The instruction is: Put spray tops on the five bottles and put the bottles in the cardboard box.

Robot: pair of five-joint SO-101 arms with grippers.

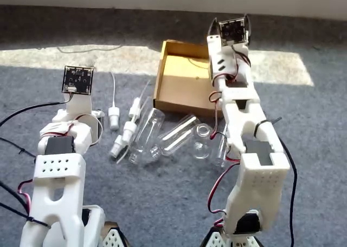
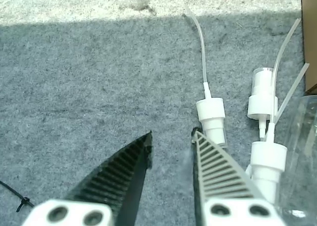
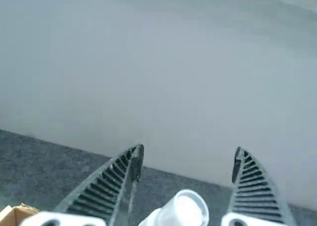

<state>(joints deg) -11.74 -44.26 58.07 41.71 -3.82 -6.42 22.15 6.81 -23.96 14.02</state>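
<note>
Several clear bottles without tops lie on the grey carpet, among them one (image 1: 149,129) beside the loose spray tops and another (image 1: 201,140) by the right arm. Loose white spray tops (image 1: 114,117) with long tubes lie left of them. My left gripper (image 2: 172,135) is open low over the carpet, one fingertip just beside a spray top (image 2: 210,114). My right gripper (image 1: 231,22) is raised over the far right corner of the cardboard box (image 1: 160,79). Its fingers (image 3: 124,171) are spread around an upright bottle whose white capped top (image 3: 181,208) shows between them.
A pale wall rises behind the box. Two more spray tops (image 2: 262,94) (image 2: 267,161) lie beside a clear bottle (image 2: 302,151). The right arm (image 1: 238,111) covers the box's right side. Bare carpet stretches left of the left gripper.
</note>
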